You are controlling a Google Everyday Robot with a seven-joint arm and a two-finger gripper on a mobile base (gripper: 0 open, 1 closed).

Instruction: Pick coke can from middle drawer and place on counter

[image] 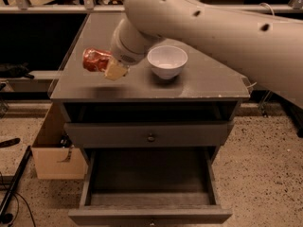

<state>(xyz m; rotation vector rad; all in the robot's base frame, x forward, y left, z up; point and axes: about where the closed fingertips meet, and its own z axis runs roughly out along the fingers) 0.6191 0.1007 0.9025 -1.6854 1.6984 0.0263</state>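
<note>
We reach our arm (213, 27) in from the upper right over the desk (199, 86), our tool (108, 66) clamping the coke can (94, 59) sideways above its left side, beside the white bowl (167, 60).

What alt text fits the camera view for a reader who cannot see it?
The robot's gripper holds a red coke can sideways just above the grey counter, toward its left edge in the picture and left of a white bowl standing on it. Below, the middle drawer is pulled open toward the camera.
</note>
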